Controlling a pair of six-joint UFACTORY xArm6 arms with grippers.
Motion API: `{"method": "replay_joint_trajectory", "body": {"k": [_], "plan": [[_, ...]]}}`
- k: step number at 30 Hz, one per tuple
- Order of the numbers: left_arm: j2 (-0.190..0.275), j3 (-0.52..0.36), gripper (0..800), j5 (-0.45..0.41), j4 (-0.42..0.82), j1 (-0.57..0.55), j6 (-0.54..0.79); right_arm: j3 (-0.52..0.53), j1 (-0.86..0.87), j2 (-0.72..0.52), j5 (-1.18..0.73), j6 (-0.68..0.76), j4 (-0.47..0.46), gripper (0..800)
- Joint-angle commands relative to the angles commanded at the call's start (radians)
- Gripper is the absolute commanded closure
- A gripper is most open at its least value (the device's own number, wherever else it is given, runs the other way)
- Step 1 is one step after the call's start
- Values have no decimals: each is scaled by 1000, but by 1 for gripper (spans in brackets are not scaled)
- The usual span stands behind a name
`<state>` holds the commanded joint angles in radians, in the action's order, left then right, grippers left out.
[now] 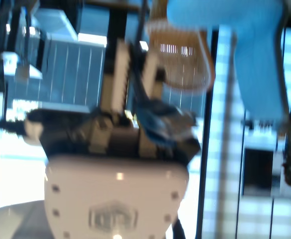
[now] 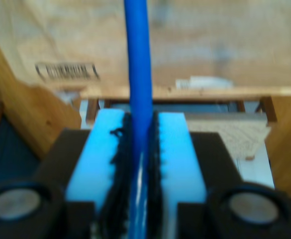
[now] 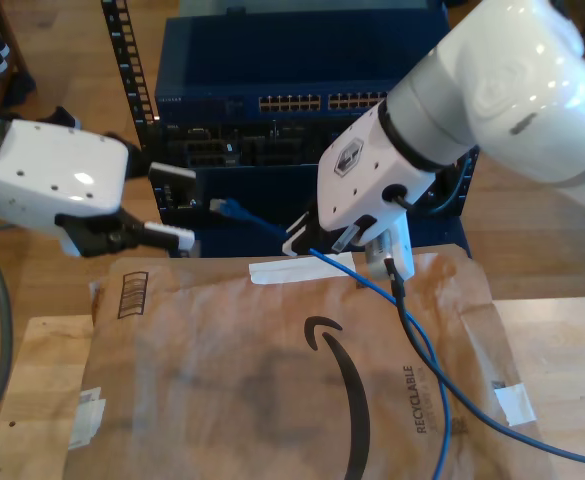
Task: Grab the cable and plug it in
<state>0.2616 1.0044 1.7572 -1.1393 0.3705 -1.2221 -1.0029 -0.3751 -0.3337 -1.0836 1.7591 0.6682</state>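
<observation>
Cable [image 2: 137, 74] clamped in my second gripper [image 2: 138, 149], over brown paper bag [image 3: 272, 380]

Wooden floor [image 3: 62, 90], wooden table [image 3: 32, 370]

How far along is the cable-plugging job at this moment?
Done: my second gripper is shut on the cable above the brown paper bag. In hand: the plug hangs in the air in front of the blue switch, near my open first gripper. Left: seating the plug in a port, since it sits in none yet.
</observation>
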Motion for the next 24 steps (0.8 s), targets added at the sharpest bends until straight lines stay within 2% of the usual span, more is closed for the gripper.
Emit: {"method": "replay_joint_trajectory", "body": {"k": [4,8,11,19,24], "plan": [[0,54,38,38,-11,0,8,2,8,-63,-38,0,26,800],[-3,68,74,149,-81,0,2,0,9,-97,-49,0,37,800],[-3,66,79,190,-84,2,-41,0,9,-106,-49,0,38,800],[-21,66,80,187,-83,3,-147,3,9,-132,-48,2,38,800],[-28,66,111,198,-83,15,-153,-2,8,-132,-48,2,38,800]]}}
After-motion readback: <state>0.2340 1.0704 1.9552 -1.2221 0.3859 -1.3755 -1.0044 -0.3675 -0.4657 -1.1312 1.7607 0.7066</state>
